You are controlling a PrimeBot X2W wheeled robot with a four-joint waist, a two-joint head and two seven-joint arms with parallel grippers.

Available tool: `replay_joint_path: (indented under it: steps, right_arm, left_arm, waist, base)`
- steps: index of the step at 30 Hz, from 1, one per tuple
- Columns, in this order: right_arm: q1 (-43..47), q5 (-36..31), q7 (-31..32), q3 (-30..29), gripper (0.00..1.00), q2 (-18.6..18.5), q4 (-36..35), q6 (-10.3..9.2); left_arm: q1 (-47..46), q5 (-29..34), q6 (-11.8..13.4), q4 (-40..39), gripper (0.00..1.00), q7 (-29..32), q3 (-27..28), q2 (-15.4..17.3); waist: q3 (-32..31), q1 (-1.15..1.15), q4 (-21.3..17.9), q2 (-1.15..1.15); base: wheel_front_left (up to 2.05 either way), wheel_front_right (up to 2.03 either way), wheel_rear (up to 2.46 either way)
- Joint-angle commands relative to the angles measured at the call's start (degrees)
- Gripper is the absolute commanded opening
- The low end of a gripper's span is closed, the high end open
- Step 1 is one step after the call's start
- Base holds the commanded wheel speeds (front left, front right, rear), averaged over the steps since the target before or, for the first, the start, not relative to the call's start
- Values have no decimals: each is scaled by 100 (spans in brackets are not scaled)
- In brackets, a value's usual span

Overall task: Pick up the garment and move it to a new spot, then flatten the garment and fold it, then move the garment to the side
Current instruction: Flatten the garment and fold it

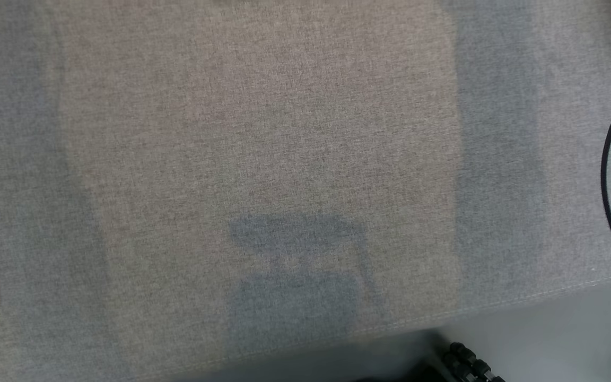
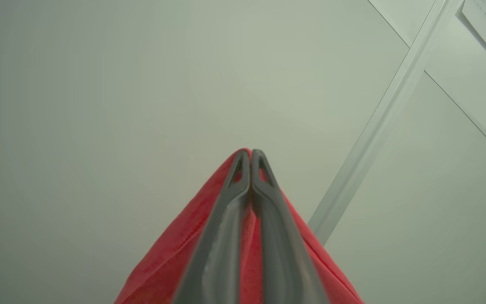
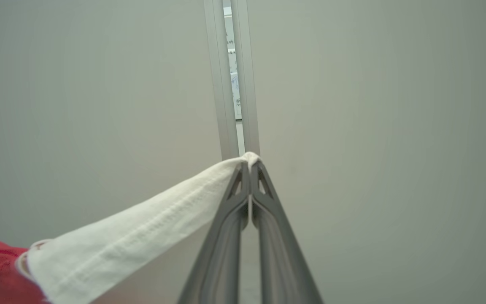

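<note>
The left end effector (image 2: 251, 153) is pinched narrow on red cloth of the garment (image 2: 163, 261), which drapes down both sides of its fingers. The right end effector (image 3: 250, 165) is likewise clamped on the garment's white hem (image 3: 141, 228), which runs off toward 8 o'clock, where it meets red cloth. Both point at a pale wall (image 2: 99, 84). In the head view, a red sliver shows at 2 o'clock above the grey cloth-covered worktop (image 1: 284, 132). A black cable (image 1: 609, 175) curves at 3 o'clock.
</note>
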Motion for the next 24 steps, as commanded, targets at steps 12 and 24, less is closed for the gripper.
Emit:
replay_joint_path:
  steps: [12,24]
  right_arm:
    - [-1058,-1199,-931,-727,0,27,-440,-4]
    - [32,-1178,-932,15,0,-113,-483,-3]
  left_arm:
    - [-518,-512,-506,-123,0,-738,114,26]
    - [857,-735,-579,-231,0,-768,-317,243]
  waist:
    - [225,-2,81,0]
    - [483,-2,226,0]
  base:
    - [0,0,0]
    - [0,0,0]
